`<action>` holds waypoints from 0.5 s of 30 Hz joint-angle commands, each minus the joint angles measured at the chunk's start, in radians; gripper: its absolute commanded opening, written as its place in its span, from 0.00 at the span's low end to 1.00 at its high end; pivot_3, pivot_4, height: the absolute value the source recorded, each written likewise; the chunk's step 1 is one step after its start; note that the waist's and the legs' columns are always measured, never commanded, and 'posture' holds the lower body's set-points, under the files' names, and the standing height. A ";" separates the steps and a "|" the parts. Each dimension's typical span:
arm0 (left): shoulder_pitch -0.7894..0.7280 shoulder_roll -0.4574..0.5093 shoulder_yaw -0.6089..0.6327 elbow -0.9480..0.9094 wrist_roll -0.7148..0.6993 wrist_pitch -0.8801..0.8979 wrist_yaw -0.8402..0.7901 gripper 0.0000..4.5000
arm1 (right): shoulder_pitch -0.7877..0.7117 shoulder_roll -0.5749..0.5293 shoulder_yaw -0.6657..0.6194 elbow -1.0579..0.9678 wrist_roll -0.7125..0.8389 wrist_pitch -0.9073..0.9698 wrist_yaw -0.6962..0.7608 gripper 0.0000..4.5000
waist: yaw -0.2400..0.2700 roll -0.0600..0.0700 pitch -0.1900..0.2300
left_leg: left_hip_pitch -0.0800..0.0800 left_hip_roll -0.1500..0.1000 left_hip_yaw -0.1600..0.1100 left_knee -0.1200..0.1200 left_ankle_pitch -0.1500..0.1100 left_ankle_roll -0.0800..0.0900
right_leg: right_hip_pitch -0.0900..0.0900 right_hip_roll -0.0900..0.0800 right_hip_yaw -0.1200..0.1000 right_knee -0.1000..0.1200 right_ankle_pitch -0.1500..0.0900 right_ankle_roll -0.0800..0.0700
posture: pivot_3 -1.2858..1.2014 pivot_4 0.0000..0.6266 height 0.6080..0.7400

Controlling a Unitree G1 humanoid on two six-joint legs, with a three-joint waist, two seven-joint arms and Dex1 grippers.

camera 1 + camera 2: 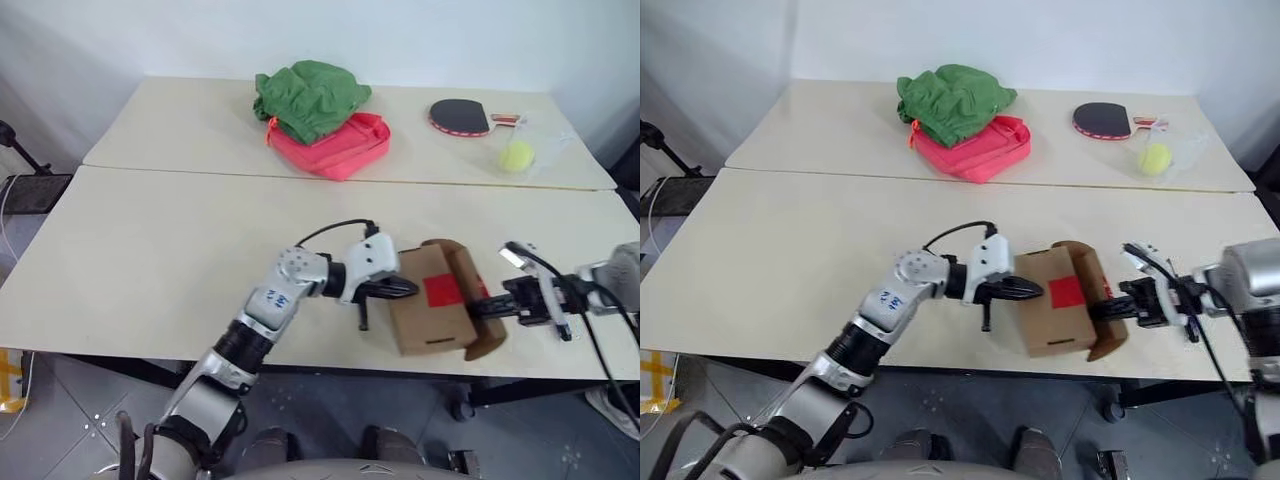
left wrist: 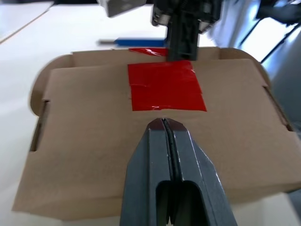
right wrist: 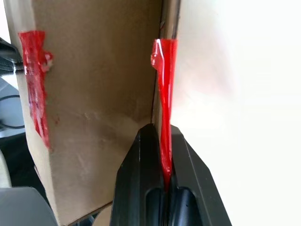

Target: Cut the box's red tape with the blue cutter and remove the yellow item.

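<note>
Two pale beige worktops (image 1: 150, 250) are standing one behind the other with a thin seam between them, before a white wall. On the far one a green cloth (image 1: 312, 98) is lying on a pinkish-red bag (image 1: 335, 146), and to the right a table tennis paddle (image 1: 462, 117) and a yellow-green ball in clear plastic (image 1: 517, 156) are resting.

The box (image 1: 432, 300) is sitting close to the near edge of the front worktop, with the red tape (image 1: 442, 291) on its upper face. The left gripper (image 1: 405, 289) is reaching to the box's left side, its jaws pressed together and holding nothing. The right gripper (image 3: 163, 155) is at the box's right side, its jaws closed on a strip of the red tape. The blue cutter (image 2: 141, 42) is lying on the worktop to the right of the box. Wide free surface is remaining to the left.
</note>
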 commanded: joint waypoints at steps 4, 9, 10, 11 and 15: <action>0.002 -0.083 -0.085 0.131 0.053 -0.038 0.037 0.00 | 0.021 -0.193 -0.090 -0.087 0.105 0.005 0.004 0.00 | -0.005 0.002 0.002 | 0.000 0.001 0.001 0.000 0.000 0.000 | 0.000 -0.003 -0.010 -0.001 0.001 0.001 | 0.52 0.24 1.00; -0.019 -0.137 -0.082 0.189 0.062 -0.076 0.077 0.00 | -0.008 -0.277 -0.076 -0.103 0.144 0.005 -0.019 0.00 | -0.005 0.004 0.003 | 0.000 0.001 0.001 0.001 0.001 0.001 | 0.001 -0.008 -0.015 -0.001 0.001 0.002 | 0.52 0.24 1.00; -0.021 -0.144 -0.080 0.198 0.064 -0.082 0.083 0.00 | -0.020 -0.285 -0.070 -0.101 0.147 0.005 -0.029 0.00 | -0.005 0.004 0.003 | 0.000 0.001 0.002 0.001 0.001 0.001 | 0.001 -0.009 -0.015 -0.001 0.001 0.002 | 0.52 0.24 1.00; -0.023 -0.152 -0.077 0.208 0.066 -0.086 0.091 0.00 | -0.035 -0.291 -0.065 -0.101 0.146 0.005 -0.040 0.00 | -0.005 0.004 0.003 | 0.000 0.001 0.002 0.001 0.001 0.002 | 0.001 -0.010 -0.016 -0.001 0.001 0.003 | 0.52 0.24 1.00; -0.044 -0.189 -0.039 0.270 0.089 -0.070 0.197 0.00 | -0.085 -0.311 -0.041 -0.122 0.200 0.005 -0.088 0.00 | -0.005 0.004 0.004 | 0.000 0.000 0.002 0.002 0.002 0.005 | 0.001 -0.014 -0.015 -0.003 0.002 0.003 | 0.52 0.24 1.00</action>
